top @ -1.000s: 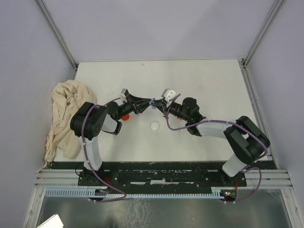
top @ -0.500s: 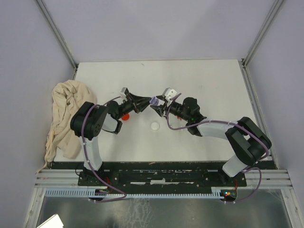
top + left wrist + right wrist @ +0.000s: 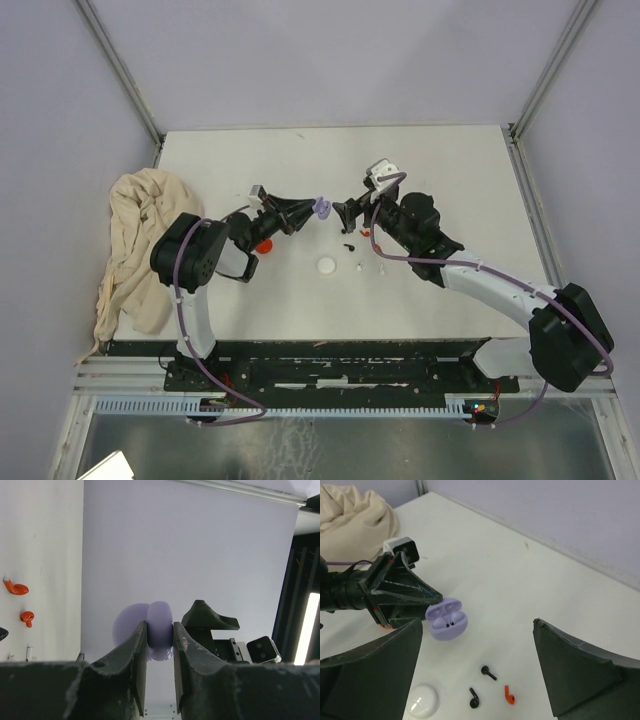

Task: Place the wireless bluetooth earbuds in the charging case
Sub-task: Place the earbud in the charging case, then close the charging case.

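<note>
Case [image 3: 447, 621], lid up, pinched in the left hand [image 3: 160, 632] above the bench [image 3: 450, 170]; right hand [image 3: 477, 625] gapes empty. A slack pinch could drop it among loose earbuds [image 3: 474, 698].

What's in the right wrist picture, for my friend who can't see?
The left gripper holds an open lilac charging case over the white table, framed by the wide-open right gripper. On the table lie two black earbuds, a red earbud and a round white case; a cream cloth is far left.
</note>
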### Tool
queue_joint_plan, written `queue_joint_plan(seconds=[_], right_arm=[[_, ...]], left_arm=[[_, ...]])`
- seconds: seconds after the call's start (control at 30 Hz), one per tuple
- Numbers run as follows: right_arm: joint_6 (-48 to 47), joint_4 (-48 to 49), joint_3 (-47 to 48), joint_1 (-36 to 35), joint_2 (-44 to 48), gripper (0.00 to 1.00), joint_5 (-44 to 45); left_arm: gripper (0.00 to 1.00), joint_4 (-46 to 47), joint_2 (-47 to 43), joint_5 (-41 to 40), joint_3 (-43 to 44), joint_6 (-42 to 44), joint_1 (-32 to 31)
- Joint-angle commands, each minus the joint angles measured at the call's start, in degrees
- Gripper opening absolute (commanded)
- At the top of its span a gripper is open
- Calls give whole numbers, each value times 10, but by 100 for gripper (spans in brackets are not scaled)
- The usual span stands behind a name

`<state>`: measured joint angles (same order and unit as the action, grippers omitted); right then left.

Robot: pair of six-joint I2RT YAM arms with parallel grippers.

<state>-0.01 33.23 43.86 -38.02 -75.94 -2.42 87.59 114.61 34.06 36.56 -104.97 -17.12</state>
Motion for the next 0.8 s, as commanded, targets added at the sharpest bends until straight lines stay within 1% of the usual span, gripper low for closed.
queue_joint_plan(seconds=[0.0, 0.1, 0.3, 0.43, 0.6, 0.77], right_arm=[[36, -187, 47, -2, 1, 99, 59], [45, -121, 2, -7, -19, 99, 78], [29, -24, 0, -36, -103, 99, 142], [24, 1, 21, -51, -156, 99, 171], [14, 8, 53, -68, -203, 99, 203], [-8, 63, 64, -75, -230, 99, 234]], left_arm=[[3, 114, -23, -100, -22, -46, -3], [3, 114, -32, -167, -43, -74, -18], [3, 103, -42, -242, -67, -97, -54], [3, 87, -55, -262, -71, -101, -66], [3, 52, -78, -270, -70, -89, -73], [3, 30, -86, -266, -74, -81, -77]])
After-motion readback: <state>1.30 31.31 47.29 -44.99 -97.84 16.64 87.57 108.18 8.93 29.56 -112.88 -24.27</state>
